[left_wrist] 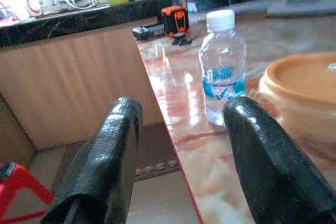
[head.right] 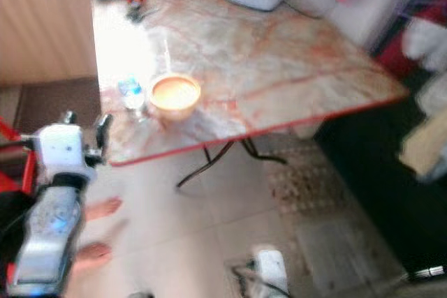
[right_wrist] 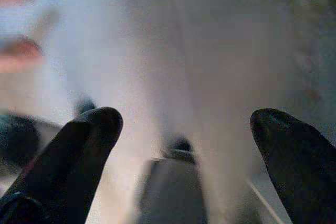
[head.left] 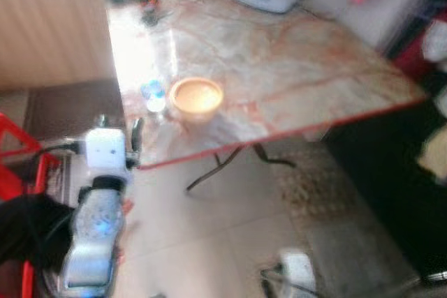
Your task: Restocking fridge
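Water bottle (left_wrist: 223, 66) beside orange bowl (left_wrist: 302, 95) on table (head.left: 293, 68), left end effector (left_wrist: 181, 156) raised toward it, fingers spread

No legible text in any view. The water bottle (left_wrist: 223, 66) on the table (left_wrist: 210, 156) has a blue-and-white label, but its print is too small and soft to read. The orange-and-black device (left_wrist: 175, 19) at the table's far end shows no readable marking either; head views are too blurred for any lettering.
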Robot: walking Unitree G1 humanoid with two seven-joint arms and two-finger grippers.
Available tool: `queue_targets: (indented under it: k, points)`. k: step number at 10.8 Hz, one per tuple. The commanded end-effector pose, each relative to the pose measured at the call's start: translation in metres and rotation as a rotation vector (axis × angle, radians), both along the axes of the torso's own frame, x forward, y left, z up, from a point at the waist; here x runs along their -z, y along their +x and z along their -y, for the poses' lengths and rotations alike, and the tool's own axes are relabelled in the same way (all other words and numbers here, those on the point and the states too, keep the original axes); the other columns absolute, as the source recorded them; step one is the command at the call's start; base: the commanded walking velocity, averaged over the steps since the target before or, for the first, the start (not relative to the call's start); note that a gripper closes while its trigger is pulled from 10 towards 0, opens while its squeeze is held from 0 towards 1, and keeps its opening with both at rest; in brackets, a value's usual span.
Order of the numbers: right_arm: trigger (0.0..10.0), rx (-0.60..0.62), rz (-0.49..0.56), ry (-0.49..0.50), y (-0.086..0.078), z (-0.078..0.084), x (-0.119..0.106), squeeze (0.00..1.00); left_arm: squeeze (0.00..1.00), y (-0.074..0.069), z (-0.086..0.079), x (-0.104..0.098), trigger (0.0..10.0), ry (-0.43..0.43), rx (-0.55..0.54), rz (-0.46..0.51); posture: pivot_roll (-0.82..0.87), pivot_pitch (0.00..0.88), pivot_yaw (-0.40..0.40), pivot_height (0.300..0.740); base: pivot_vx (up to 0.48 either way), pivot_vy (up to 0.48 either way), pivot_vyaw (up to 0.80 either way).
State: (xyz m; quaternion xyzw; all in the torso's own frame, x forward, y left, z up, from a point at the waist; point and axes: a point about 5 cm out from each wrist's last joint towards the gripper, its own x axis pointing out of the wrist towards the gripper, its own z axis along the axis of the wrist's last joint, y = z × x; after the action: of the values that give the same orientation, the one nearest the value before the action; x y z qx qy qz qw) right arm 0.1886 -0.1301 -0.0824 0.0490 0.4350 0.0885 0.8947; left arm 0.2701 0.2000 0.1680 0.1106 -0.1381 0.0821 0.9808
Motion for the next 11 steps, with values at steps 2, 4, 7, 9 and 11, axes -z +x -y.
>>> queue_targets:
  k: [2,4,7,9,11]
  points:
    - [10.0,0.020,-0.036,-0.022,-0.011,0.012,0.006,0.00,0.00,0.001,0.011,-0.008,10.0,-0.011,0.039,0.035,-0.06,0.153,-0.086,0.740,0.281,0.000,0.00]
    - [10.0,0.021,-0.036,-0.022,-0.011,0.012,0.006,0.00,0.00,0.001,0.011,-0.008,10.0,-0.011,0.039,0.034,-0.06,0.153,-0.086,0.740,0.281,0.000,0.00]
    - [10.0,0.027,-0.036,-0.024,-0.011,0.013,0.006,0.00,0.00,0.001,0.018,-0.019,10.0,0.012,0.075,0.075,-0.05,0.167,-0.091,0.740,0.187,0.000,0.00]
    - [10.0,0.041,-0.034,-0.028,-0.011,0.013,0.005,0.00,0.00,0.001,0.027,-0.034,10.0,0.051,0.126,0.132,-0.05,0.167,-0.089,0.740,0.000,0.000,0.00]
    - [10.0,0.043,-0.034,-0.028,-0.011,0.013,0.006,0.00,0.00,0.001,0.029,-0.037,10.0,0.056,0.129,0.140,-0.05,0.166,-0.088,0.740,0.000,0.000,0.00]
